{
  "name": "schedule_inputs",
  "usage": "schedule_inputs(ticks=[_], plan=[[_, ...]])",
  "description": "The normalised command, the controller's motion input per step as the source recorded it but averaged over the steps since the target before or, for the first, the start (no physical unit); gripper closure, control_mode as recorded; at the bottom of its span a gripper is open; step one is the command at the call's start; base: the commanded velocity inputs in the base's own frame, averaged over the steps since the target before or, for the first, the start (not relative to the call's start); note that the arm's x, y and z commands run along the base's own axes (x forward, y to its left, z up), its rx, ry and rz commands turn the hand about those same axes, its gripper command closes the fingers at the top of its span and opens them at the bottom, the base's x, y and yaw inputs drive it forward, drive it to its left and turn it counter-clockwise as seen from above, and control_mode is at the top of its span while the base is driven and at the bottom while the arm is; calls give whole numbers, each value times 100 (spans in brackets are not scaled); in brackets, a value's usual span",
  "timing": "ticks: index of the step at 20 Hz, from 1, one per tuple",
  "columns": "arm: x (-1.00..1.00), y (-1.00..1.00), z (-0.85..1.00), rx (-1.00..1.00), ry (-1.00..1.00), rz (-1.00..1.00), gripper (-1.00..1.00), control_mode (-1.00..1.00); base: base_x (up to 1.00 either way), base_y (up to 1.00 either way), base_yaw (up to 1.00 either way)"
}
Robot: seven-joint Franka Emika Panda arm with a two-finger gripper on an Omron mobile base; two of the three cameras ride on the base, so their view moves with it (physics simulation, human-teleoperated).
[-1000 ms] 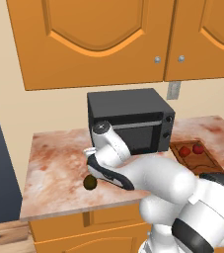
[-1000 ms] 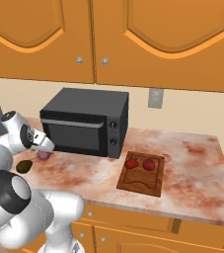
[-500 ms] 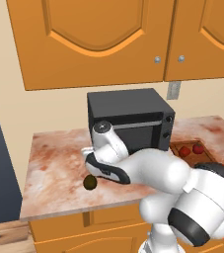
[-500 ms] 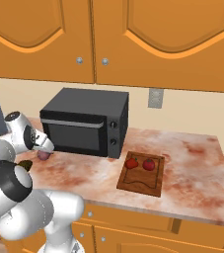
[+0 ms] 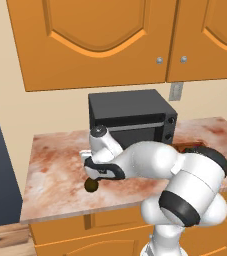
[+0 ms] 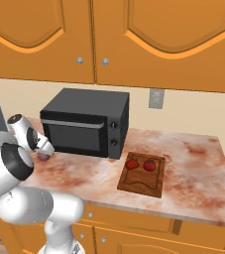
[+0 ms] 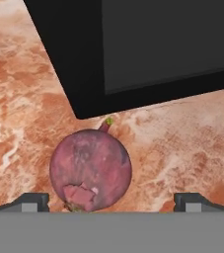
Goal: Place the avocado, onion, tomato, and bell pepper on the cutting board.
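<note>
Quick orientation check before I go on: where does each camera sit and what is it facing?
Left base view: behind the arm's left, facing the counter and toaster oven; arm rises lower right, avocado below it.
Right base view: behind its right, facing the cutting board; arm at lower left.
Hand view: looks down past the open gripper at the onion.
Both base views share the oven.

- A home kitchen, rendered.
- Orange wooden cabinets (image 6: pixel 109 39) with arched door panels and small knobs hang on a beige wall.
- A mottled reddish stone counter (image 6: pixel 193 173) tops matching lower cabinets.
- A black oven (image 6: pixel 86 121) stands on it, beside a cutting board (image 6: pixel 142 179) with produce.
- Wall outlet (image 6: pixel 156 98) above.
</note>
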Motion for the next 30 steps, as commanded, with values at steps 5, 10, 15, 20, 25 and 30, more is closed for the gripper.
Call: schedule_inputs(ticks=[5,10,15,20,25,30], plan=[[21,5,-8,0,4,-5,-100,-100,0,0,0],[5,-1,-12,0,4,-2,-100,-100,0,0,0],[0,0,-19,0,7,0,-100,-100,0,0,0],[0,-2,-21,0,2,0,-100,-100,0,0,0],[2,3,-21,1,1,0,-100,-100,0,0,0],[0,7,-22,0,2,0,100,-100,0,0,0]])
